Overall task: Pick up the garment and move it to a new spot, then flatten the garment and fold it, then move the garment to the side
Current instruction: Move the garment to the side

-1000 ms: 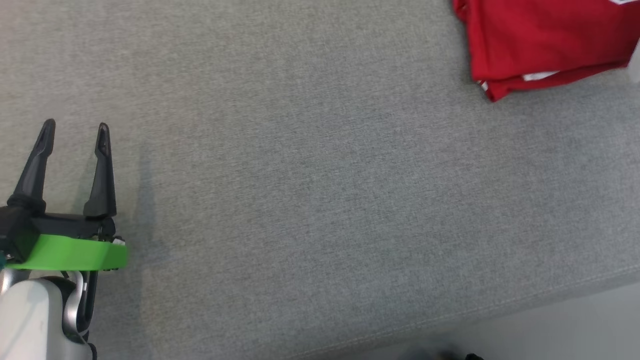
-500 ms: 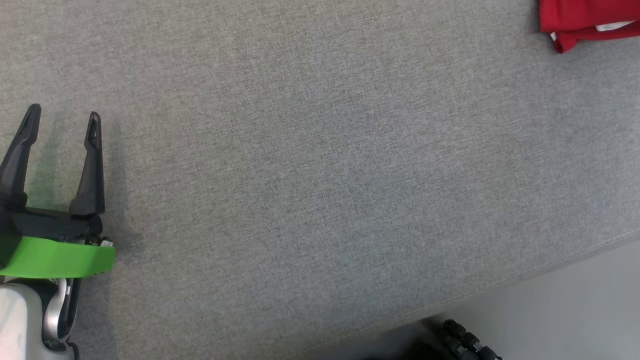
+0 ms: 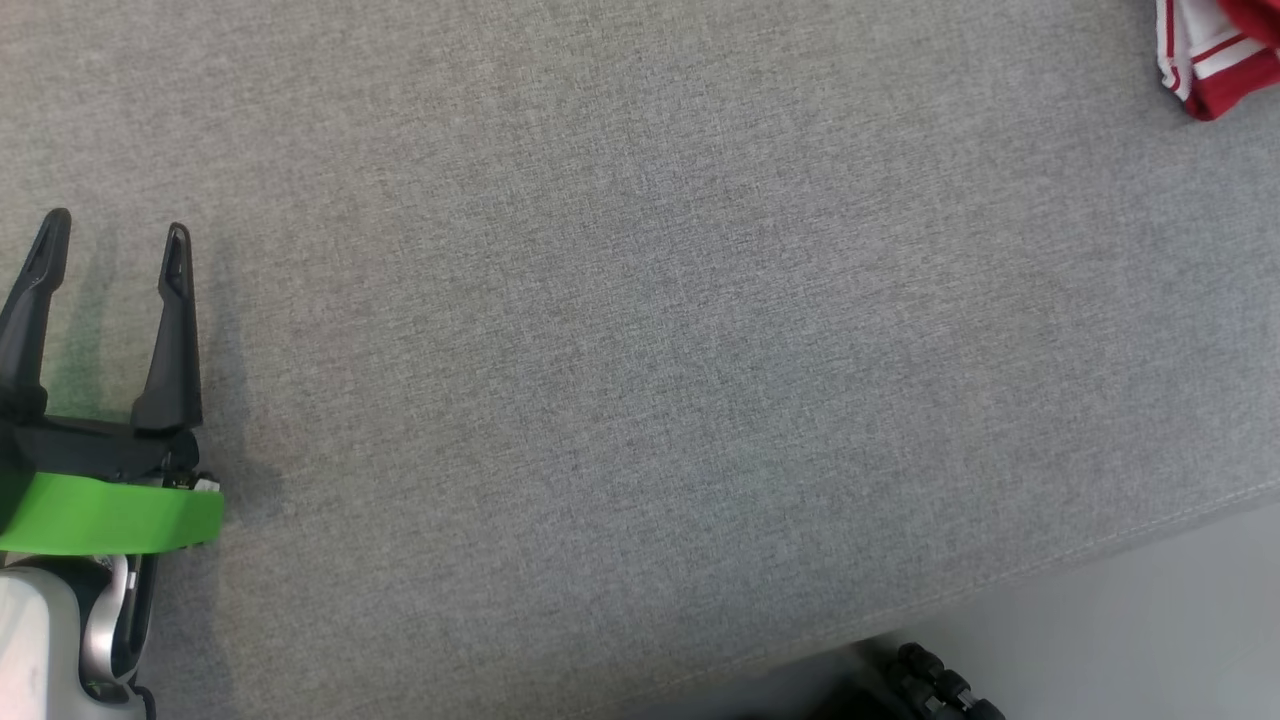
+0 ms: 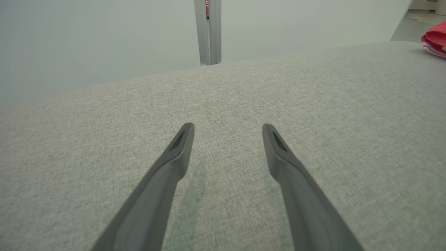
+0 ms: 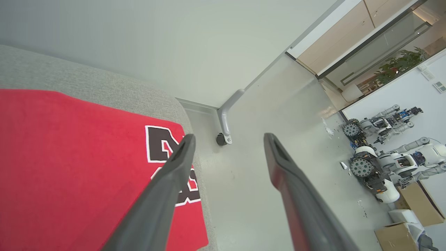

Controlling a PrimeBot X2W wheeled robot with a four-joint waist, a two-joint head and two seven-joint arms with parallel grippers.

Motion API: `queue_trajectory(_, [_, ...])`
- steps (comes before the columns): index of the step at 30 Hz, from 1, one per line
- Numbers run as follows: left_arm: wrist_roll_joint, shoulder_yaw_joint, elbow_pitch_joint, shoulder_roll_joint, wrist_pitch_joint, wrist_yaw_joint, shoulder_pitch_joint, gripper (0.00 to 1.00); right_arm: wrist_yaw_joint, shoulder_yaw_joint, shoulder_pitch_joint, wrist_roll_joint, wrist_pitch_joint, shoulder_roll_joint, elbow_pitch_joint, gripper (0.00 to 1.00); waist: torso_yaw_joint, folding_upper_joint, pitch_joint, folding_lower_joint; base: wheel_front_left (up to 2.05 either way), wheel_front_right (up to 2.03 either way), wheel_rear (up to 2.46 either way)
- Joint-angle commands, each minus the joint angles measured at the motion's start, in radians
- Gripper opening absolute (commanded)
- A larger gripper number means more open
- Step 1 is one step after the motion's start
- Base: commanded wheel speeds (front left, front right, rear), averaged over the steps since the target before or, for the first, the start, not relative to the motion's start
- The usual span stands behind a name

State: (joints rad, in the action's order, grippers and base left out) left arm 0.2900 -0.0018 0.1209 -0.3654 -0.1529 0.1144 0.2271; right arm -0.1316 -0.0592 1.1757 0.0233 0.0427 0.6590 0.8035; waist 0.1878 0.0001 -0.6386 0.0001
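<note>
Though narrow before, right tool (image 5: 229,137) wide.

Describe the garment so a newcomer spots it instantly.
Take the wide grey fabric surface and follow it to its far right end, beside the pale floor. The garment lies there at the edge: bright red cloth with black, white-outlined lettering, the single red thing on plain grey.

Head cam looks down on cushion (image 3: 640,350) — L wrist skims it, R wrist close over garment (image 5: 69,157).
</note>
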Motion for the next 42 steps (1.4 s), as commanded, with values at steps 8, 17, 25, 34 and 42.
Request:
queue_trajectory(8, [0.011, -0.009, -0.058, 0.025, -0.029, -0.021, -0.033, 1.0, 0.002, 0.018, -0.033, -0.003, -0.156, -0.108, -0.032, 1.0, -0.012, -0.0001, 0.118, -0.0001, 0.0, 0.0, 0.0])
queue_trajectory(17, [0.027, -0.003, -0.134, 0.057, -0.06, -0.049, -0.091, 1.0, 0.002, -0.052, -0.161, 0.054, -0.283, -0.237, -0.109, 1.0, -0.05, -0.0001, 0.273, -0.0001, 0.0, 0.0, 0.0])
queue_trajectory(25, [0.042, 0.005, -0.182, 0.082, -0.075, -0.074, -0.153, 1.0, 0.002, -0.105, -0.356, 0.122, -0.307, -0.327, -0.237, 1.0, -0.083, -0.0001, 0.387, -0.0001, 0.0, 0.0, 0.0])
queue_trajectory(34, [0.051, 0.004, -0.211, 0.102, -0.087, -0.09, -0.195, 1.0, 0.002, -0.098, -0.582, 0.164, -0.308, -0.413, -0.406, 1.0, -0.107, -0.0001, 0.451, -0.0001, 0.0, 0.0, 0.0])
queue_trajectory(42, [0.052, -0.015, -0.241, 0.12, -0.094, -0.095, -0.202, 1.0, 0.002, -0.085, -0.753, 0.183, -0.308, -0.487, -0.477, 1.0, -0.127, -0.0001, 0.499, -0.0001, 0.0, 0.0, 0.0])
